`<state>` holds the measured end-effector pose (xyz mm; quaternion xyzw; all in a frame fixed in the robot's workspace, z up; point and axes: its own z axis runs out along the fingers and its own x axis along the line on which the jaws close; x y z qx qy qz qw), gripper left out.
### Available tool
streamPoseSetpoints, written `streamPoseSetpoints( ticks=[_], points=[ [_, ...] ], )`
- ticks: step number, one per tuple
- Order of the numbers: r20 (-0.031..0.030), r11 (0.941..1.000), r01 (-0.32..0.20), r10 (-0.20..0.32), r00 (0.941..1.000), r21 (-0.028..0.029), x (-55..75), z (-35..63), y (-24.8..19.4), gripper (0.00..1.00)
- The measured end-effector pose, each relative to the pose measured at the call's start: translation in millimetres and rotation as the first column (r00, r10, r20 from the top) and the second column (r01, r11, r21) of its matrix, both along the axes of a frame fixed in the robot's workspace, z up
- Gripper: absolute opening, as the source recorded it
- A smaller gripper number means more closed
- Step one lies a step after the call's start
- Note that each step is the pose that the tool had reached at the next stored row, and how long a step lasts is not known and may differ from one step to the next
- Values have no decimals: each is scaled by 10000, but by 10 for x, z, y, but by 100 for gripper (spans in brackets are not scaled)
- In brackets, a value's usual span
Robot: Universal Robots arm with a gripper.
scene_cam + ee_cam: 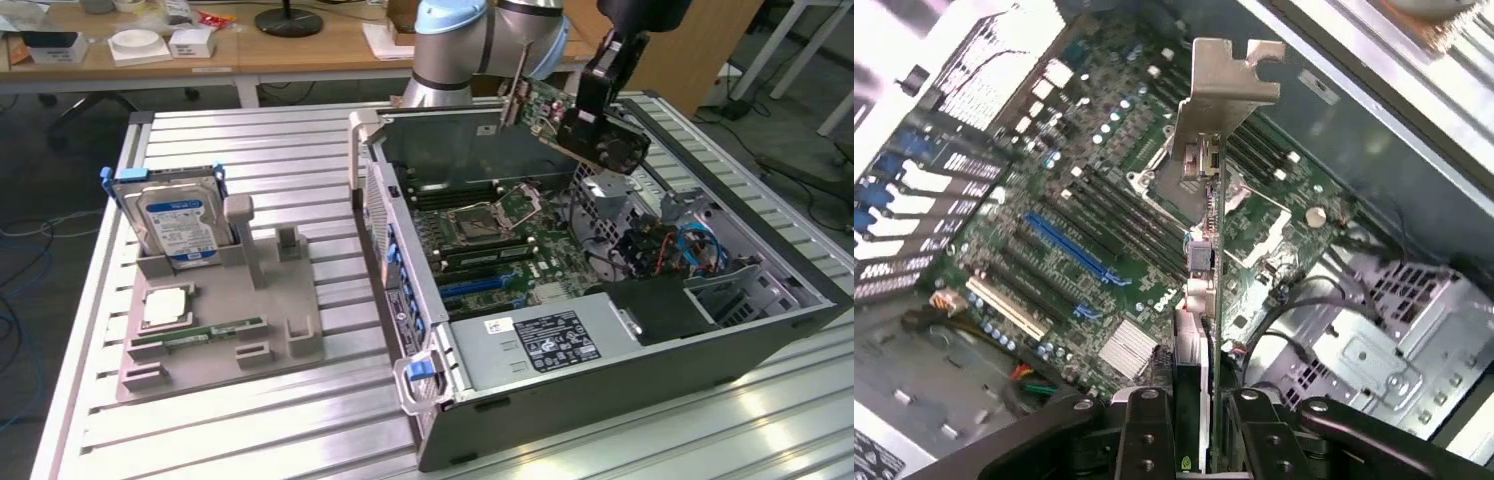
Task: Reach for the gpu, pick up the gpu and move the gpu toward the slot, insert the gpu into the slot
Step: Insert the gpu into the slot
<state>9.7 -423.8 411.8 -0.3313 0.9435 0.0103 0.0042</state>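
- My black two-fingered claw (pixel 1194 445) is clamped on the task's thing, a thin flat graphics card (pixel 1206 230) with a green board, a round black fan and a silvery metal end bracket. One of my black fingers (pixel 1144 435) presses on each side of it.
- From my wrist the card runs away from me edge-on. Both its faces are hidden, and I make out only its rim and the bent bracket at the far end.
- In the exterior view the claw (pixel 591 102) holds the graphics card (pixel 541 100) tilted in the air above the far end of the open case. The bracket end is toward the exterior view's left and the fan end toward its right. Where my fingertips meet the board is hard to make out there.
- Below the card lies the green motherboard (pixel 1054 180), apart from it.
- On that board is the long blue plastic slot (pixel 1069 245), and the card is well clear of it. In the exterior view the slot (pixel 470 287) lies among parallel black strips.
- The square silver processor socket (pixel 1172 172) is partly covered by the bracket.
- The dark metal computer case (pixel 601 380) lies on its side with its lid off.
- Beside it, on the ribbed aluminium table (pixel 240 430), a grey plastic holder (pixel 267 300) carries a boxy silver hard drive with a blue-white label (pixel 180 225), standing upright. A slim green memory stick (pixel 200 332) lies flat on the same holder.
- Farthest off are my pale blue and silver arm (pixel 454 40), cut off at the picture's upper edge, and a wooden desk (pixel 307 45) whose clutter is too small to name.
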Motion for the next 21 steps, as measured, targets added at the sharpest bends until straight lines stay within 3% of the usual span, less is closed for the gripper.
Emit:
streamPoseSetpoints(
  ticks=[5, 10, 15, 16, 21],
  points=[
    [0, 9960, -890, 890, 9960, 0, 0, -1, 0, 27],
    [0, 9842, -1773, 1773, 9842, 0, 0, -1, 0, 27],
    [0, 9666, -2564, 2564, 9666, 0, 0, -1, 0, 27],
    [0, 9582, -2861, 2861, 9582, 1, 0, -2, 0, 27],
    [0, 9325, -3611, 3611, 9325, 1, 0, -2, 0, 27]
  ],
)
